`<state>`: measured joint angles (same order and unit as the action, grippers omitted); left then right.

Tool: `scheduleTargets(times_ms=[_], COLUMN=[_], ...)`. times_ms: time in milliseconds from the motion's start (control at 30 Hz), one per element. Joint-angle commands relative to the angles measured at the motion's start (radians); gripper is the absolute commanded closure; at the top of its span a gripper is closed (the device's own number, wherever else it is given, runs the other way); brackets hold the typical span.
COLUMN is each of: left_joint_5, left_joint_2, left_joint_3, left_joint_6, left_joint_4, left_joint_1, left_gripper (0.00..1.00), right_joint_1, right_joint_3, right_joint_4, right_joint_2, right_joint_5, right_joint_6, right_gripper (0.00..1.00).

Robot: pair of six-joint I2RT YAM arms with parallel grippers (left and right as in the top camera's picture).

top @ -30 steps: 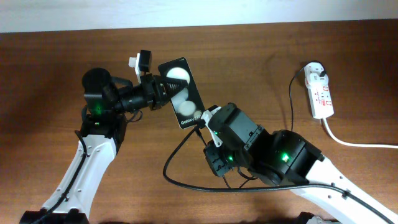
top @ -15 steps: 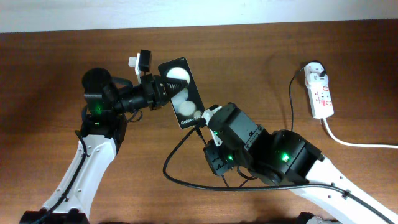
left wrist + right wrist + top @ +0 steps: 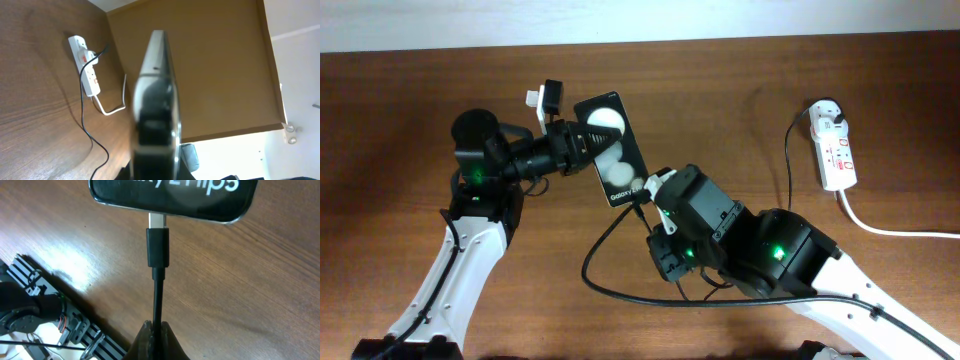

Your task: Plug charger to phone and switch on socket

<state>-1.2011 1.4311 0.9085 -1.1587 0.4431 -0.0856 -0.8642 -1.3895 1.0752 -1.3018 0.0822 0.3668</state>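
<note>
My left gripper (image 3: 582,143) is shut on the black phone (image 3: 613,150) and holds it above the table; the left wrist view shows the phone edge-on (image 3: 156,95). My right gripper (image 3: 156,326) is shut on the thin black charger cable (image 3: 158,297). Its connector tip (image 3: 157,222) meets the phone's bottom edge (image 3: 175,197), with bare metal still showing. In the overhead view the right gripper (image 3: 655,195) is just below the phone. The cable (image 3: 788,150) runs to the white plug adapter (image 3: 827,112) in the white socket strip (image 3: 836,150), which has red switch marks.
The strip's thick white cord (image 3: 890,228) trails off to the right edge. A loop of black cable (image 3: 605,285) hangs above the wooden table in front of the right arm. The strip also shows in the left wrist view (image 3: 86,67).
The right gripper with the connector has not moved. The left arm and phone have stayed still.
</note>
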Motion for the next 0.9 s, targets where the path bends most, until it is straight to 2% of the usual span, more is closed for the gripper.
scheduleTargets(times_ms=[0,167,267,367,633,667,767,867], left_joint_5=[-0.016,-0.019,-0.020,-0.074,-0.271,-0.273,-0.189,-0.071], left_joint_2=[-0.006,-0.006,-0.006,-0.006,-0.006,-0.006,-0.006,-0.006], left_joint_3=[0.014,0.014,0.014,0.014,0.014,0.014,0.014,0.014], left_joint_6=[0.024,0.023,-0.033,-0.032,0.119,0.121,0.120,0.063], left_joint_4=[-0.031,-0.066,-0.064,-0.051,-0.051,-0.051,-0.051,-0.055], left_joint_1=[0.003,0.003,0.003,-0.006,-0.006,-0.006,-0.005,-0.005], left_gripper=[1.00,1.00,1.00,1.00,1.00,1.00,1.00,1.00], right_joint_1=[-0.006,-0.006,-0.006,-0.006,-0.006,-0.006,-0.006,-0.006], right_joint_3=[0.001,0.001,0.001,0.001,0.001,0.001,0.001,0.001], right_joint_4=[-0.018,-0.036,-0.045,-0.071,-0.093,-0.092,-0.082,-0.056], right_joint_2=[0.000,0.000,-0.003,-0.003,-0.003,-0.003,-0.003,-0.003], right_joint_5=[-0.016,-0.016,-0.016,-0.016,-0.039,-0.038,0.019,0.057], right_joint_6=[0.010,0.010,0.009,0.009,0.009,0.009,0.009,0.010], right_gripper=[0.96,0.96,0.96,0.96,0.96,0.95,0.80,0.76])
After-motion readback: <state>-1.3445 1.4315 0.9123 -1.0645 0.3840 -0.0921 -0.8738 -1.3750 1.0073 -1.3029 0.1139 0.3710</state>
